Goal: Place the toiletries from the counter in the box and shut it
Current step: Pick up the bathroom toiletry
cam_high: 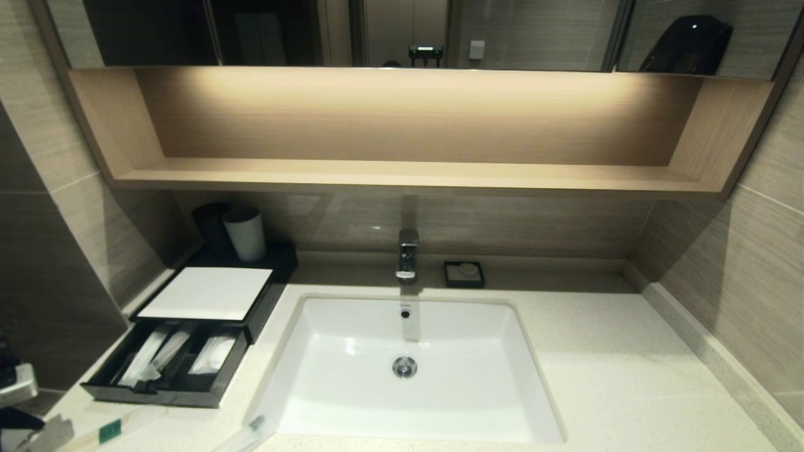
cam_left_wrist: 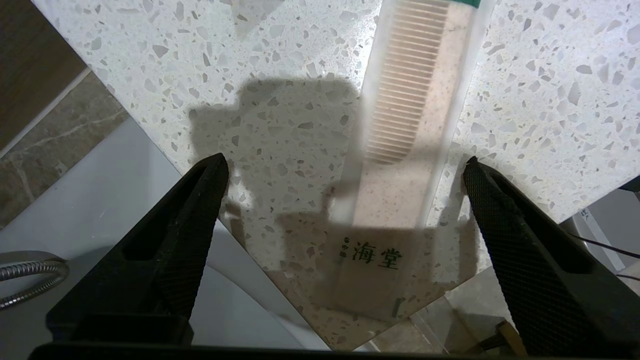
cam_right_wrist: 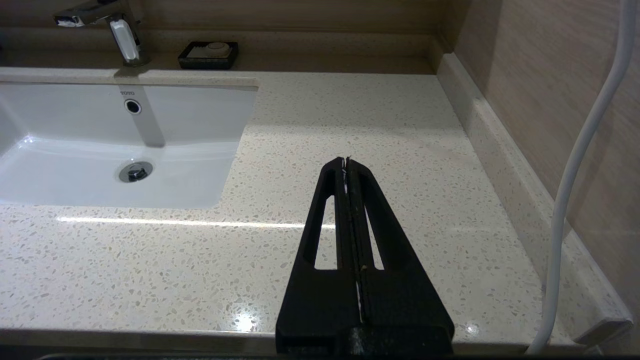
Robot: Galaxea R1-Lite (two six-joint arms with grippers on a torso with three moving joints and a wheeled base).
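Two hands, left hand (cam_left_wrist: 345, 170) spread above comb packet (cam_left_wrist: 400, 150), right hand (cam_right_wrist: 346, 161) closed, empty.

the green characters "海堂" are printed on the clear wrap of the comb packet (cam_left_wrist: 395, 165), near its lower end, with a smaller mark beside them that cannot be read. "toto" is marked on the sink (cam_right_wrist: 75, 150) wall, just above the overflow hole. no other text can be read.
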